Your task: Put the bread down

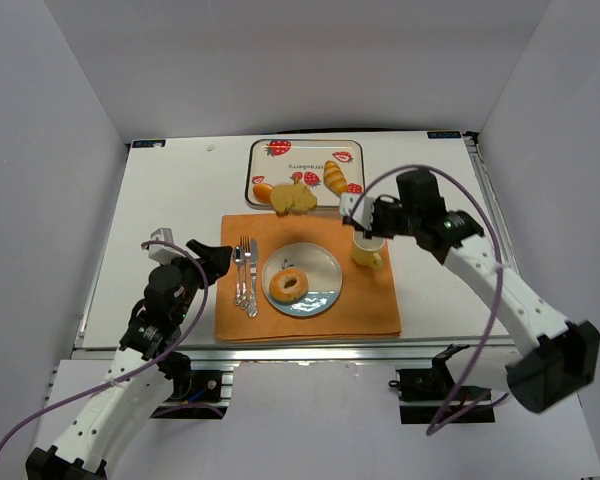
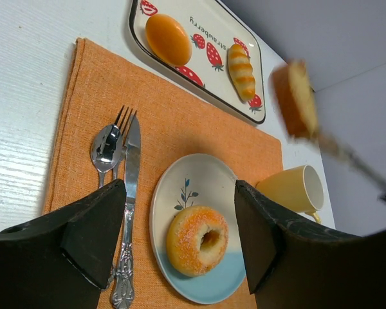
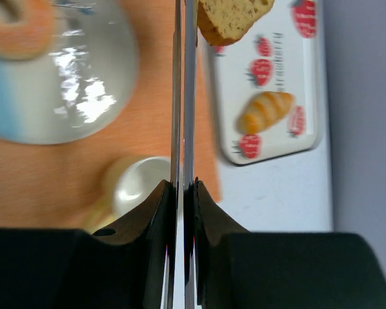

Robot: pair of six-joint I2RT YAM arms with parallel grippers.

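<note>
Centre of the white desk [image 1: 180, 200]: an orange placemat [image 1: 380, 310]. In the middle of it, a pale plate [image 1: 325, 275] with a blue edge. On the plate, the golden ring-shaped bagel [image 1: 288, 285], lying flat, a little toward 9 o'clock of the plate's middle.

At 9 o'clock of the plate, on the mat: spoon [image 2: 104, 147], fork [image 2: 124, 118] and knife [image 2: 131, 161], side by side, handles toward 6 o'clock. At 2 o'clock of the plate, upright on the mat: a yellow mug [image 1: 368, 250].

At 12 o'clock of the plate, just beyond the mat: a strawberry-print tray [image 1: 280, 170], with a round orange bun [image 1: 263, 190] at its 8 o'clock corner and a striped roll [image 1: 335, 178] toward its 3 o'clock side.

Reaching in from 3 o'clock, just beyond the mug: the right tool [image 1: 358, 212], fingers pressed together on thin metal tongs [image 3: 183, 96], both blades squeezed nearly shut. Pinched at the far tip of those tongs: the bread slice [image 1: 294, 198], brown with darker crust, on edge, raised off the desk over the tray's near rim, at 12 o'clock of the plate. Blurred in the left wrist view.

At 9 o'clock of the cutlery, over the mat's edge: the left tool [image 1: 218, 260], fingers spread wide, nothing between them, aimed toward the plate. In its own wrist view, bagel and plate framed between the two dark fingers.
</note>
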